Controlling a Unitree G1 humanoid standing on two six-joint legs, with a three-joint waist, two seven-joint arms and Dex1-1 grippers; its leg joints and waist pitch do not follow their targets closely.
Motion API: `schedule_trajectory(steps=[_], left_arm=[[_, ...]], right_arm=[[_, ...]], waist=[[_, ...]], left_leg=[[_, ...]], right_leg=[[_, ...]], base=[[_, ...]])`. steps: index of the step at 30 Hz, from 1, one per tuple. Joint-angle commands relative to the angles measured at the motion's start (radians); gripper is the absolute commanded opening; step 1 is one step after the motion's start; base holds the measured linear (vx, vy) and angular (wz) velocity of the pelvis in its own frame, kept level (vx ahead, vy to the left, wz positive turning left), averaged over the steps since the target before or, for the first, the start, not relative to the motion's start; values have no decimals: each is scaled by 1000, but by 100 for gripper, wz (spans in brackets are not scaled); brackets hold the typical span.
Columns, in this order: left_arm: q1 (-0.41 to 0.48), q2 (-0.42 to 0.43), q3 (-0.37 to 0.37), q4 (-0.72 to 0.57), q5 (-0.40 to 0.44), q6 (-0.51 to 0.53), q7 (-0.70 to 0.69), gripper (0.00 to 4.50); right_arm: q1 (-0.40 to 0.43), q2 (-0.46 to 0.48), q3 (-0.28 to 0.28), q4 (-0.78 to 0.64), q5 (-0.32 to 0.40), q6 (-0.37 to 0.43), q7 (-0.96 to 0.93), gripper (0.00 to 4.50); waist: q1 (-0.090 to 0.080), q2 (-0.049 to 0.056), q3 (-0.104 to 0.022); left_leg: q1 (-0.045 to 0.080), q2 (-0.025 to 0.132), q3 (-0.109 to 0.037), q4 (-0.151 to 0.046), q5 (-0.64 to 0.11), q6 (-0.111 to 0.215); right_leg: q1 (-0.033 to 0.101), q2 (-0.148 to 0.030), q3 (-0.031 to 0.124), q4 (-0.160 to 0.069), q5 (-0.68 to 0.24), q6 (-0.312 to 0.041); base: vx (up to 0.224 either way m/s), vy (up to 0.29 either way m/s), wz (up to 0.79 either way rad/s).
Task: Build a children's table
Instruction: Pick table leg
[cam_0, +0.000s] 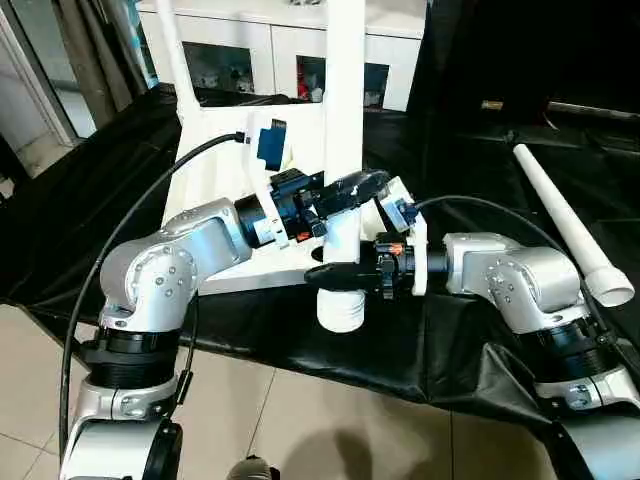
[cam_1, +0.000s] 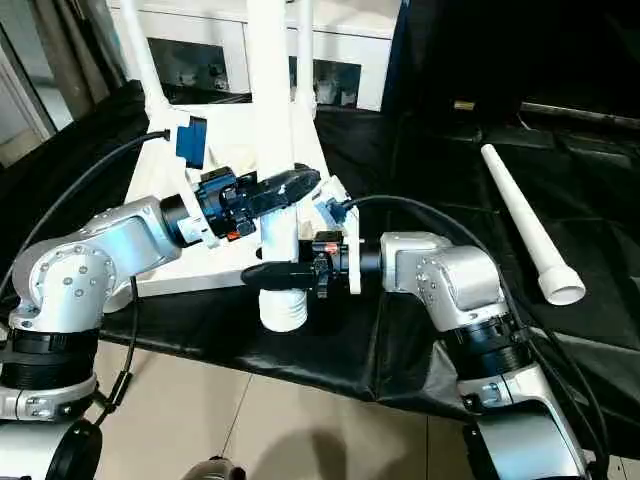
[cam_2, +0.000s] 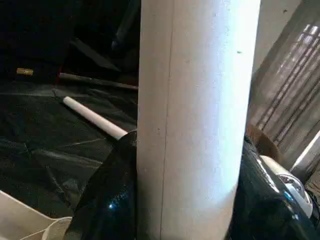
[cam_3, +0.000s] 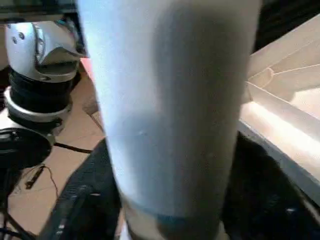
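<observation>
Both end effectors grasp upright leg at upturned tabletop's near corner, left above right; keep leg plumb, twist it down into socket; spare leg lies on cloth

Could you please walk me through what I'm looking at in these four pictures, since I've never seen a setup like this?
This is a humanoid robot with two silver arms, each ending in a gripper with two black fingers. The two wide pictures come from cameras on its head, looking down at the work. The two close-ups come from cameras on its wrists.

On a black sheet lies a white table top, underside up, with legs already standing in it. A spare leg lies apart on the robot's right.

Both grippers hold one upright white tube leg: the left gripper higher up, the right gripper near its lower end. Behind stands a white cabinet.
</observation>
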Motion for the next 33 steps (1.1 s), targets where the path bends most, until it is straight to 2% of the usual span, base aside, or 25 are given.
schedule_trajectory(steps=[1,5,6,8,9,11,14,16,18,20,21,22,23,24,25,26,27,28,29,30,31,32,33], left_arm=[[-15,1,-7,-33,-22,8,-14,188],[-16,-1,1,-30,-22,7,-8,188],[-16,-1,0,-29,-9,-7,-4,188],[-15,-1,-1,-28,0,-16,0,188],[-18,-5,4,-16,4,-18,13,188],[-19,-8,8,-12,-9,-2,15,244],[-15,-22,23,-17,-26,0,27,263],[-15,-45,37,-13,-15,-63,24,301],[-18,-103,87,0,-26,-179,22,301],[-23,-144,135,5,-73,-222,26,302],[-23,-147,140,5,-77,-224,27,302],[-27,-168,170,5,-111,-234,36,302],[-27,-170,174,4,-117,-233,38,302],[-24,-161,173,-3,-100,-231,48,302],[-23,-160,172,-4,-95,-232,51,302],[-17,-131,162,4,-18,-239,115,302],[-13,-111,154,12,35,-245,159,302],[-2,-77,137,27,125,-269,209,302],[-2,-77,137,27,125,-269,209,302],[44,-27,115,37,255,-320,268,302],[54,-20,112,37,273,-328,277,302],[154,19,107,10,386,-337,378,302],[163,22,107,7,394,-338,387,302]], right_arm=[[-18,-10,-4,19,-11,14,-10,238],[-15,-10,-6,21,-13,16,-11,214],[-10,-10,-7,18,-11,16,-11,214],[-8,-11,-7,17,-10,15,-12,202],[-2,-8,-12,14,-8,10,-21,200],[5,-1,-19,13,-7,4,-33,198],[20,11,-32,7,-8,-9,-52,196],[33,28,-50,0,-3,-27,-72,195],[48,62,-96,-3,12,-59,-118,195],[56,90,-133,-3,25,-78,-158,195],[57,92,-136,-3,26,-80,-162,195],[64,112,-162,-5,34,-100,-191,195],[67,119,-170,-7,30,-115,-208,195],[79,142,-203,-14,18,-162,-267,194],[80,143,-205,-15,15,-167,-272,193],[91,145,-222,-23,-26,-215,-336,193],[98,136,-220,-29,-59,-243,-363,193],[109,118,-203,-38,-121,-288,-403,193],[109,118,-203,-38,-121,-288,-403,193],[126,94,-186,-46,-214,-348,-488,193],[129,91,-185,-47,-228,-356,-504,193],[155,96,-206,-62,-296,-396,-630,193],[157,98,-209,-63,-298,-397,-639,193]], waist=[[2,-15,-86],[3,-15,-87],[3,-12,-88],[3,-11,-88],[3,-5,-88],[2,-8,-88],[1,-6,-88],[2,-8,-88],[3,-9,-88],[3,-11,-89],[2,-9,-90],[1,-10,-89],[1,-10,-89],[2,-5,-90],[0,-4,-89],[-2,-6,-90],[-6,2,-88],[-6,4,-88],[-8,2,-86],[-8,3,-87],[-9,6,-85],[-15,-4,-85],[-18,0,-87]], left_leg=[[17,14,-3,-72,-143,-32],[16,14,-3,-71,-137,-31],[17,14,-3,-71,-137,-32],[17,14,-3,-71,-142,-33],[18,15,-4,-72,-146,-36],[17,14,-4,-72,-151,-38],[18,14,-4,-71,-152,-40],[17,14,-4,-72,-154,-37],[17,15,-3,-72,-156,-35],[15,15,-4,-72,-144,-36],[15,13,-3,-70,-147,-34],[16,13,-2,-70,-150,-34],[14,13,-2,-70,-151,-33],[17,14,-3,-71,-150,-36],[18,15,-3,-72,-153,-37],[19,15,-4,-73,-157,-39],[19,15,-5,-75,-167,-47],[23,15,-6,-76,-178,-53],[20,15,-8,-79,-183,-56],[23,12,-7,-78,-187,-65],[22,16,-11,-82,-185,-75],[21,12,-7,-81,-183,-76],[19,15,-10,-83,-165,-87]], right_leg=[[56,-58,42,-77,-200,-147],[57,-57,42,-76,-188,-149],[56,-56,41,-76,-184,-150],[56,-56,41,-75,-180,-152],[56,-56,41,-75,-177,-154],[58,-56,41,-76,-176,-157],[57,-56,41,-75,-171,-161],[58,-58,41,-78,-174,-162],[58,-59,41,-81,-179,-161],[62,-60,40,-78,-166,-166],[59,-60,41,-77,-162,-168],[60,-60,40,-77,-167,-172],[59,-60,40,-78,-168,-174],[56,-59,40,-77,-170,-172],[54,-58,40,-78,-171,-167],[57,-56,39,-77,-173,-158],[53,-52,40,-80,-178,-142],[54,-53,39,-82,-194,-124],[54,-51,39,-86,-208,-105],[57,-53,40,-86,-227,-84],[53,-51,40,-89,-229,-63],[56,-49,40,-89,-228,-59],[57,-50,40,-82,-205,-51]], base=[[0,0,0],[0,0,0],[0,0,0],[0,0,0],[0,0,0],[0,0,0],[0,0,0],[0,0,0],[0,0,0],[0,0,0],[0,0,0],[0,0,0],[0,0,0],[0,0,0],[0,0,0],[0,0,0],[0,0,0],[0,0,0],[0,0,0],[0,0,0],[0,0,0],[0,0,0],[0,0,0]])
